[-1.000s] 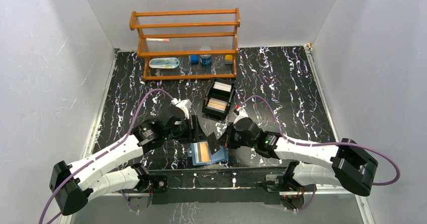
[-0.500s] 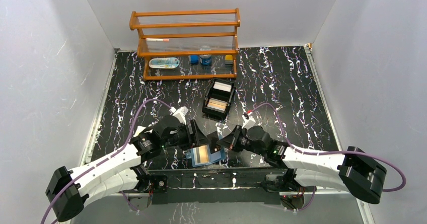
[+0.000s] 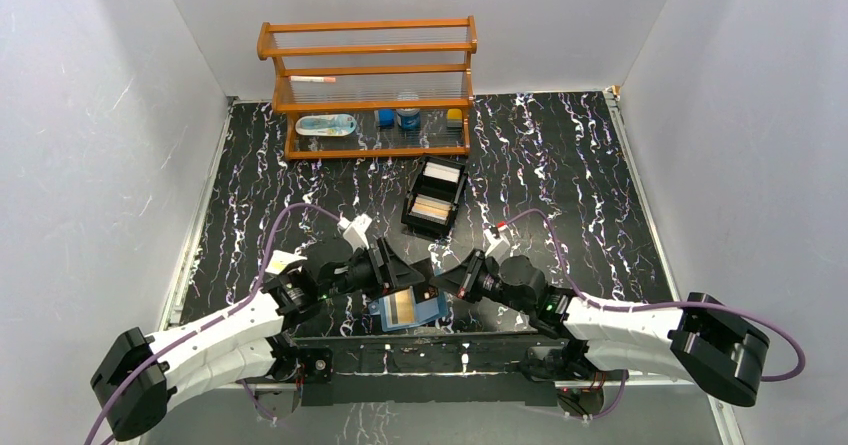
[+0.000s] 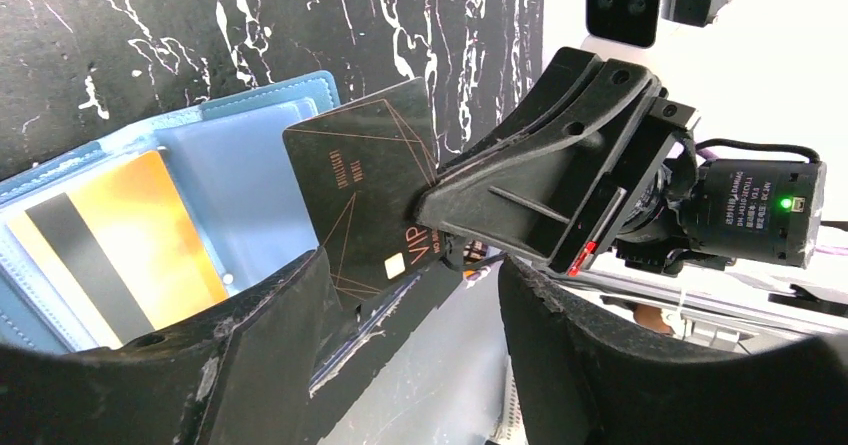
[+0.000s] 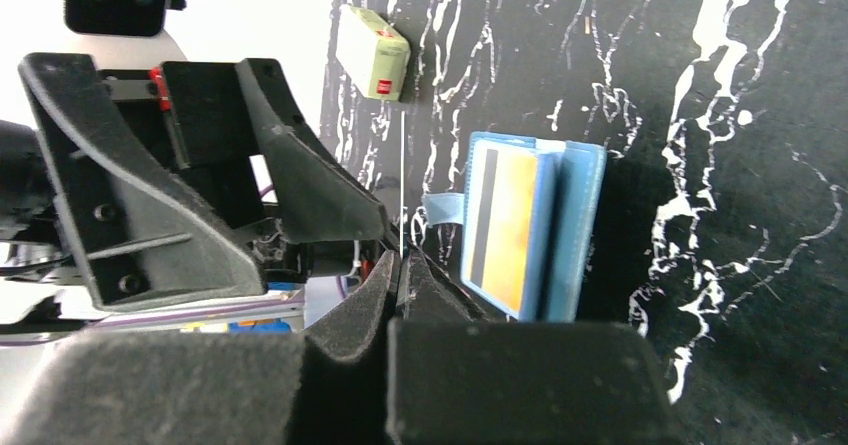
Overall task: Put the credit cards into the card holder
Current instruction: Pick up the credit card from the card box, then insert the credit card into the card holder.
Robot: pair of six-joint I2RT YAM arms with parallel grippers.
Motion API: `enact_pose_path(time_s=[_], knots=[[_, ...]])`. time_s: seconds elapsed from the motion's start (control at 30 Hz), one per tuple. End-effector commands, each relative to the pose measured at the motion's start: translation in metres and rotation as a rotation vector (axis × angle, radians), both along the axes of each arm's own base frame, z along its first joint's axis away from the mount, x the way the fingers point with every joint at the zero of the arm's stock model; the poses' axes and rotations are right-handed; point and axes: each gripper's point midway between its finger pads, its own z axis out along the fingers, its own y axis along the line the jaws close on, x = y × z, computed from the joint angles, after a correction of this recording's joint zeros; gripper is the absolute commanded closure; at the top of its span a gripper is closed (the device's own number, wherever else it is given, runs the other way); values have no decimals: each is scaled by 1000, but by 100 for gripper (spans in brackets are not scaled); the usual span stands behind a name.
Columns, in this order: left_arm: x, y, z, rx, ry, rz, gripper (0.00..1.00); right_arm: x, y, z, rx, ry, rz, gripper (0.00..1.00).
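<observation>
Jaws of the right gripper (image 4: 437, 233) are pinching a black card (image 4: 365, 190) at mid-frame in the left wrist view, over the open wallet (image 4: 240, 180) at left. The left gripper (image 4: 415, 285) is hanging spread beside it.

Lab cell; white walls (image 3: 90, 165); marbled table (image 3: 560, 165)

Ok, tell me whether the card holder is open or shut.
Open. The card holder lies spread, its inner sleeves exposed, with a gold striped card showing in one.

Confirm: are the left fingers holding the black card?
No: the right fingers pinch the black card; the left fingers stand open.
</observation>
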Motion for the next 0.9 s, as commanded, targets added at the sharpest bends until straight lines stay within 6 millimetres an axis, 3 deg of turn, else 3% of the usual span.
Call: enact_pose_path(time_s=[0.0, 0.2, 0.27, 0.37, 0.47, 0.63, 0.73, 0.87], knots=[[1, -7, 15, -98, -21, -1, 40, 0, 10, 45, 168, -72, 20, 100], [4, -8, 15, -93, -32, -2, 40, -5, 12, 54, 224, -75, 44, 100], [3, -10, 18, -113, -40, -10, 53, -6, 13, 54, 228, -73, 52, 100], [2, -9, 19, -110, -44, -15, 82, -7, 13, 47, 202, -62, 56, 100], [0, -2, 13, -56, -43, -11, 100, -4, 7, 29, 109, -44, 32, 84], [-4, 19, -19, 83, 4, 25, 100, 13, -14, 4, -167, -60, -57, 58], [-6, 25, -33, 127, 32, 35, 100, 22, -14, 3, -331, -78, -43, 52], [-6, 28, -41, 175, 44, 36, 100, 25, -10, -14, -497, -62, 11, 45]])
